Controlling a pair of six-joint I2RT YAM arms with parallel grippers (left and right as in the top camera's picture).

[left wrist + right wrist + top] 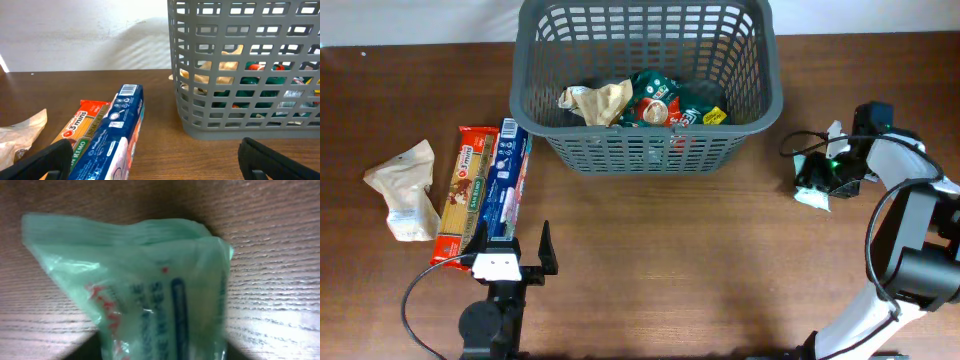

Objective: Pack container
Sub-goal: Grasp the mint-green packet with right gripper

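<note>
Container (645, 150) sits at the far middle of the counter (700, 290), upright, mouth open to the top. A crumpled tan packet (598, 100) and a dark green packet (665, 103) are already lying on its base. The body looks like stiff moulded plastic, probably light for its bulk, with a solid floor and lattice sides. If it must be shifted, the thick rim or a slot in the wall is the likely hold, but it seems well placed to load from above. Left pincer (513, 245) hovers at the near left, its fingers spread wide with nothing between them. It is aimed along a blue packet (115, 140) that lies touching a spaghetti packet (463, 190), with a pale paper bag (405, 188) further left. Right pincer (830, 172) is down at a pale green packet (150, 290) on the counter, right of the container. The wrist view shows mostly soft, glossy film (slippery, easily crushed), and that pincer is half open, though I cannot tell whether it is closing.
</note>
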